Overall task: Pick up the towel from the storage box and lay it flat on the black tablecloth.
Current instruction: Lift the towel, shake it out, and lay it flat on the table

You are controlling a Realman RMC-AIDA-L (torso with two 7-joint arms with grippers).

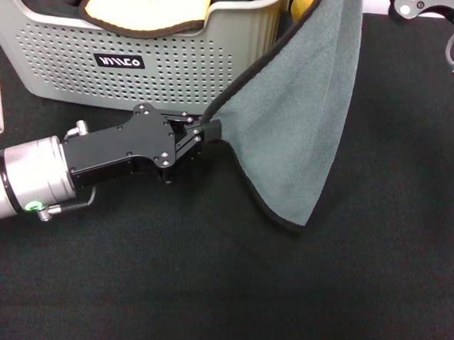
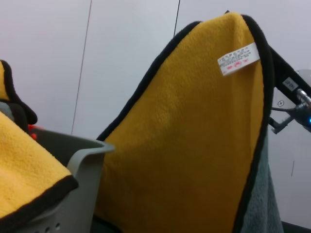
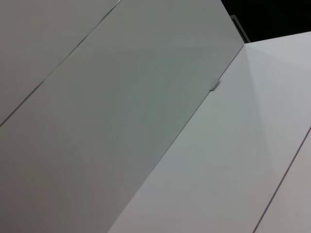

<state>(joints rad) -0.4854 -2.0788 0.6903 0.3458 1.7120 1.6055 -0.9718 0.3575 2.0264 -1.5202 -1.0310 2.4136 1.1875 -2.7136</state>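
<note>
The grey-teal towel (image 1: 299, 120) with its black hem hangs spread in the air, off the black tablecloth (image 1: 204, 292), to the right of the storage box (image 1: 64, 60). My left gripper (image 1: 210, 130) is closing on the towel's lower left edge, just in front of the box. The left wrist view shows the towel's yellow-orange back (image 2: 184, 145) with a white care label. My right gripper (image 2: 278, 65) meets the towel's top corner there and holds it up. In the head view only parts of the right arm (image 1: 422, 6) show at the top right.
A yellow-faced cloth with dark trim (image 1: 145, 3) lies in the storage box and also shows in the left wrist view (image 2: 24, 165). The tablecloth spreads in front of and to the right of the box. The right wrist view shows only pale wall panels.
</note>
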